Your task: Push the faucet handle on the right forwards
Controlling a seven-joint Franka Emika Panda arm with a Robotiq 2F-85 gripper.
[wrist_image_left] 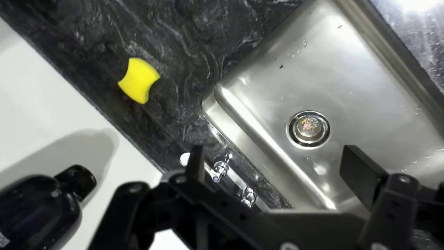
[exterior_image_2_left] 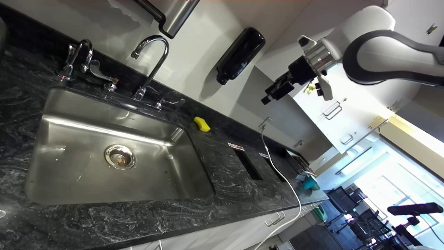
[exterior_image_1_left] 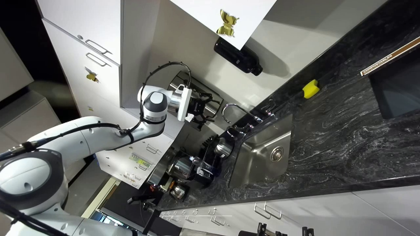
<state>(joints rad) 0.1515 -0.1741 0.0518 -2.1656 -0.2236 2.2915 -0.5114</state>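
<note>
Wrist view: my fingers (wrist_image_left: 361, 175) stand apart, gripping nothing, since a push (I judge) needs no grasp; the right faucet handle (wrist_image_left: 211, 172) sits lower centre, partly hidden behind one.

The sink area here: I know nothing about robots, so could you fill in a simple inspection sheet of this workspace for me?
Surface: dark marbled countertop with a steel sink set in it; small bits lie in the drain.
Job's things: right faucet handle, next to the curved spout.
Clutter: yellow sponge and a round metal vessel, both near the sink.
Gripper: open, apart from the handle; nothing seen held.
Cables: black cable along the robot arm; white cord from a wall outlet down past the counter's front.
Surroundings: black bottle at the wall, neck toward the counter; white cabinets; gold butterfly decorations.
</note>
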